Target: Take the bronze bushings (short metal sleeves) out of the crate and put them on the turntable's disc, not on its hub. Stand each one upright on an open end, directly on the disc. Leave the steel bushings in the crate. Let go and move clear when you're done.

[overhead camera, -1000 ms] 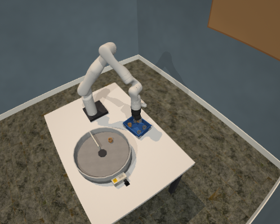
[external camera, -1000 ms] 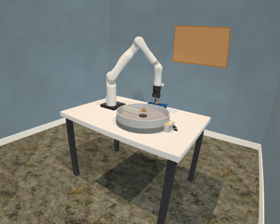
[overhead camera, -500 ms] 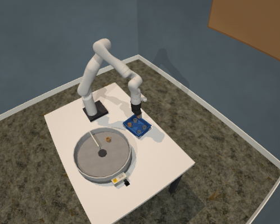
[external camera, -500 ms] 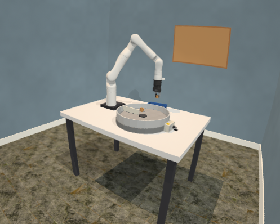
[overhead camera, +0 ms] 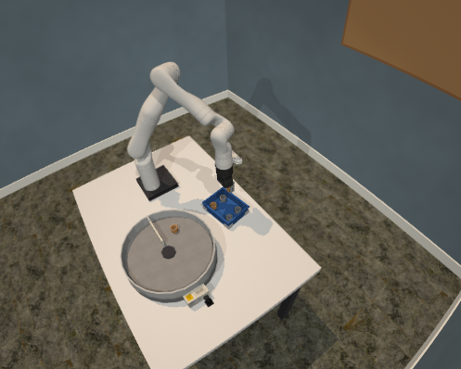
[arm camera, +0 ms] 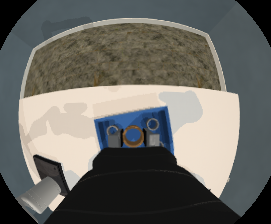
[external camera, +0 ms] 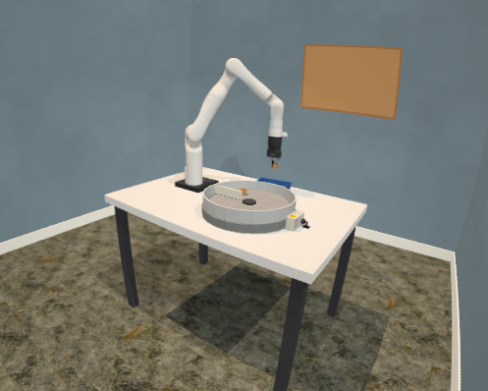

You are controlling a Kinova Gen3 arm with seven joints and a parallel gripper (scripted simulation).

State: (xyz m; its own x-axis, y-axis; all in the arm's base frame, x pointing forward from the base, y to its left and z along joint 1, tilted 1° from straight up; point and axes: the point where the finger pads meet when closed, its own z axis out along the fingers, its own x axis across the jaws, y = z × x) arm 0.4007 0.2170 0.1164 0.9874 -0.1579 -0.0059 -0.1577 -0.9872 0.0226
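My gripper [external camera: 274, 161] is shut on a bronze bushing [external camera: 274, 165] and holds it upright in the air above the blue crate [overhead camera: 225, 206]. In the wrist view the held bushing [arm camera: 133, 136] shows as an orange ring over the crate [arm camera: 134, 132]. Several steel bushings [overhead camera: 237, 209] stand in the crate. Another bronze bushing [overhead camera: 174, 226] stands upright on the turntable's grey disc [overhead camera: 170, 260], apart from the dark hub [overhead camera: 168, 252]. It also shows in the exterior view [external camera: 243, 191].
The turntable has a raised grey rim [external camera: 248, 208] and a white bar [overhead camera: 155, 230] running from rim to hub. A small control box [overhead camera: 196, 295] sits at the turntable's front edge. The arm's base [overhead camera: 157, 184] stands at the table's back.
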